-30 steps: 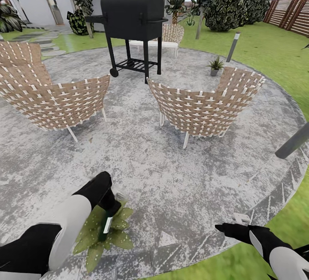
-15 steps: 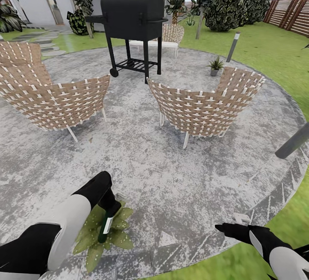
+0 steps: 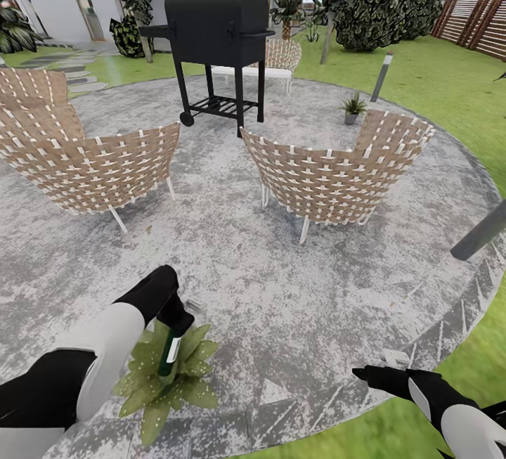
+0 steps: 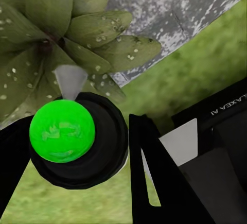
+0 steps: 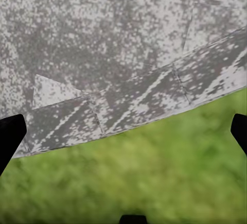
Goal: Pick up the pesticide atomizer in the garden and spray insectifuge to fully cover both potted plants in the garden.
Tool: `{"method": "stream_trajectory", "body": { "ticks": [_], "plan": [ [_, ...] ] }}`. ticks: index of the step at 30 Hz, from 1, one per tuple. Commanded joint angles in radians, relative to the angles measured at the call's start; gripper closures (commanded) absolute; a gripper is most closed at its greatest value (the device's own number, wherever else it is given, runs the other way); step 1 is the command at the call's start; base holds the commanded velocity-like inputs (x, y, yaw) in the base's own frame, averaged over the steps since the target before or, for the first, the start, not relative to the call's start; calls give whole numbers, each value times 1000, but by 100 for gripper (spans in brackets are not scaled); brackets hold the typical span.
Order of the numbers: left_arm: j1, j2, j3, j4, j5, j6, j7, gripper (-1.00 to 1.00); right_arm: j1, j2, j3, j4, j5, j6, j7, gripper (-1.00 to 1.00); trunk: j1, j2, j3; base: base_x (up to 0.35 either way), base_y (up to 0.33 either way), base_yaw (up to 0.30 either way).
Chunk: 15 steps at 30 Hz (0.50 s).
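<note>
The pesticide atomizer [image 3: 169, 355] hangs upright in my left gripper [image 3: 176, 329], which is shut on it. It hovers just over the near potted plant [image 3: 186, 389] at the patio's front edge. In the left wrist view the atomizer's dark head [image 4: 77, 136] carries a bright green dot, and a pale spray cone points at the speckled leaves [image 4: 87, 26]. The second potted plant [image 3: 353, 107], with its grey pot, stands far off behind the right wicker chair. My right gripper [image 3: 371, 375] is open and empty, low over the patio rim, with its fingertips [image 5: 10, 136] spread wide.
Two wicker chairs [image 3: 330, 178] [image 3: 91, 164] and a black grill [image 3: 218, 30] stand on the round grey patio [image 3: 295, 283]. A grey bollard lamp [image 3: 381, 76] rises by the far plant. A slanted grey pole [image 3: 481, 234] crosses at the right. Lawn and fence [image 3: 478, 23] lie beyond.
My left arm has moved a little forward and up with the atomizer, so more of the near plant's leaves show beneath it. The right arm has not moved.
</note>
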<state>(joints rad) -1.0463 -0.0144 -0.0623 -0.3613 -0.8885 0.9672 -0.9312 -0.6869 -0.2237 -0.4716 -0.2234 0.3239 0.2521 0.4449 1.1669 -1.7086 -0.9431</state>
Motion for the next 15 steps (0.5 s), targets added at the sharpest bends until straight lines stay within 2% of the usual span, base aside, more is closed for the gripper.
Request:
{"method": "stream_trajectory", "body": {
  "ticks": [1,6,15],
  "plan": [
    [-1,1,-4,-1,-9,3,-10,100,0,1,-9,-2,9,6,6,-100,0,0,-1,0,0,0],
    [-1,3,-7,7,-20,2,-11,100,0,0,-9,-2,9,6,7,-100,0,0,-1,0,0,0],
    [-1,-2,-19,70,-22,1,-11,100,0,1,-9,-2,9,6,7,-100,0,0,-1,0,0,0]
  ]
}}
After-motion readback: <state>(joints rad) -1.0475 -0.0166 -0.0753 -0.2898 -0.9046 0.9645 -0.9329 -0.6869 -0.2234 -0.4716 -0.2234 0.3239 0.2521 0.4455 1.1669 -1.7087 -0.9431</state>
